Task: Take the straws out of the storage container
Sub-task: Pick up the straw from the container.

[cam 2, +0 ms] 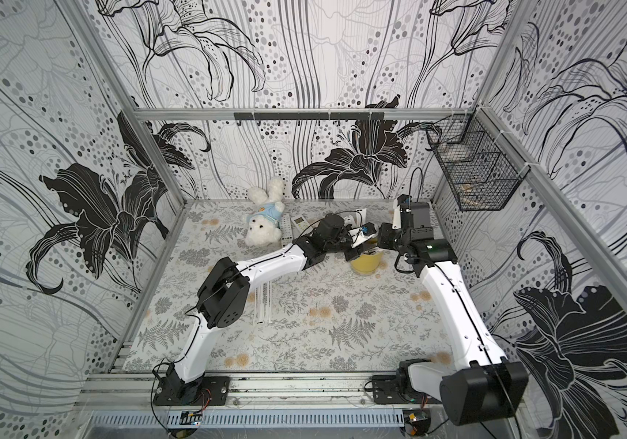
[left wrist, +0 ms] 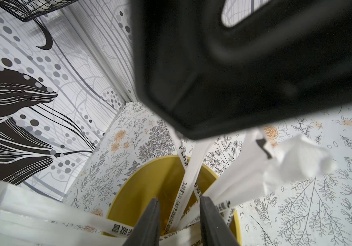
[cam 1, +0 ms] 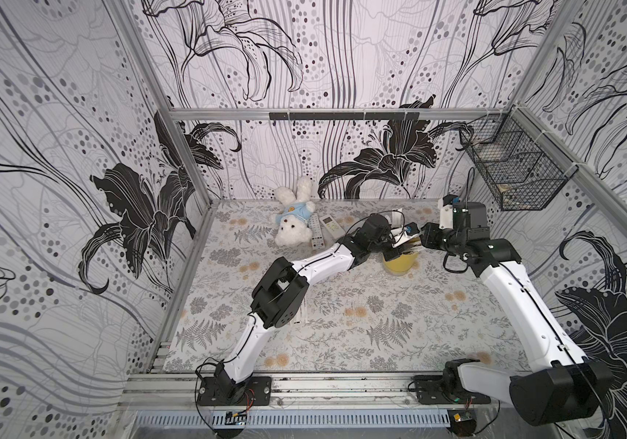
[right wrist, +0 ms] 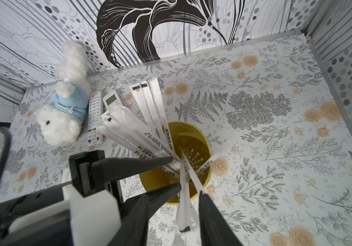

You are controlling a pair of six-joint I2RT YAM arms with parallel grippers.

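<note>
A few loose straws lie mid-tabletop. I judge most straws are still in the yellow cup. The left end effector and right end effector gape wide, gripping nothing.

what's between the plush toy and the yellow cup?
Two white remotes lie side by side beside the plush toy; beyond them the straws fan out of the yellow cup that way. Clearest in right wrist view.

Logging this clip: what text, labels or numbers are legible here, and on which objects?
"PLA": on the straws, on their paper wrappers, both wrist views.
Remaining dark wrapper print: Chinese characters, too small and skewed to read.
Buttons of the long remote control: too small.
Screen of the short remote control: nothing legible.
</note>
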